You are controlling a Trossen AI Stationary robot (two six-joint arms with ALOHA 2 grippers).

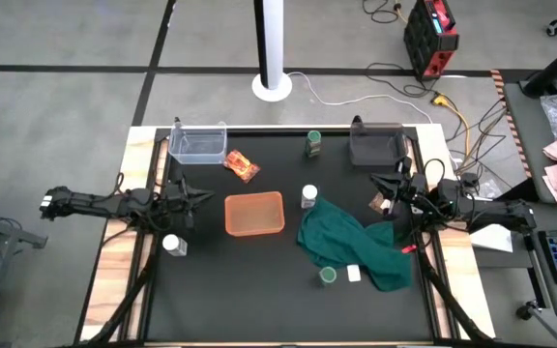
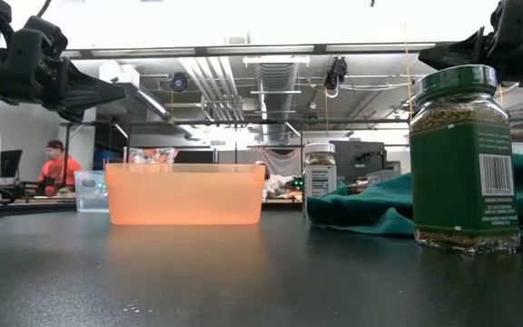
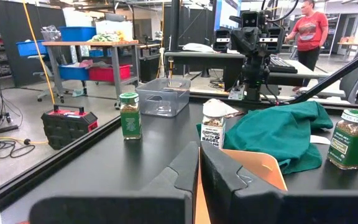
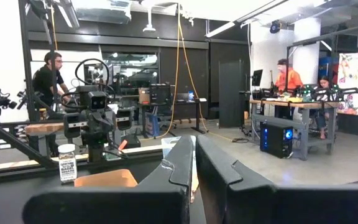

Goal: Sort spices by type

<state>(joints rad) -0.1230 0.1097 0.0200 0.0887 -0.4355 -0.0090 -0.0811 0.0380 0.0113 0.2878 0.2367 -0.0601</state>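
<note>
While both grippers' fingers (image 3: 199, 180) meet, spice jars (image 1: 308, 197) sit well apart.

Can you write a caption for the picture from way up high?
Two pincers, left and right, wait shut beside spice jars, an orange bin and green cloth.

My left gripper (image 1: 204, 196) is hovering shut, arm reaching inward | my right gripper (image 1: 374, 180) is hovering shut, arm mirroring it.
</note>
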